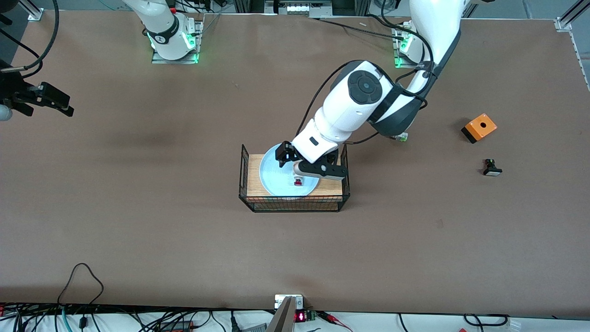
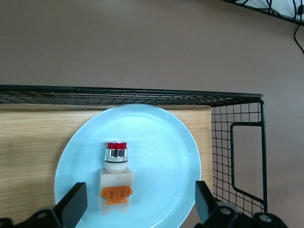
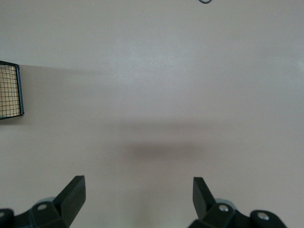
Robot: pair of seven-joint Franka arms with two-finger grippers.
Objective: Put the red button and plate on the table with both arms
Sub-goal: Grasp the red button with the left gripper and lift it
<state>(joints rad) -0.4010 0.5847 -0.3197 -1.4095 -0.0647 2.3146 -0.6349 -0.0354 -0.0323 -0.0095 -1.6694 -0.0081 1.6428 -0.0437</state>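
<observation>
The light blue plate lies on the wood floor of the black wire rack in the middle of the brown table. The red button lies on the plate, red cap at one end and orange block at the other. In the left wrist view the button lies on the plate. My left gripper is open well above the plate and the button's orange end, apart from them. My right gripper is open and empty, waiting over bare table at the right arm's end.
An orange box and a black-bodied white-capped button lie at the left arm's end of the table. A small white-and-green part lies under the left arm. The rack's wire wall rises around the plate. A rack corner shows in the right wrist view.
</observation>
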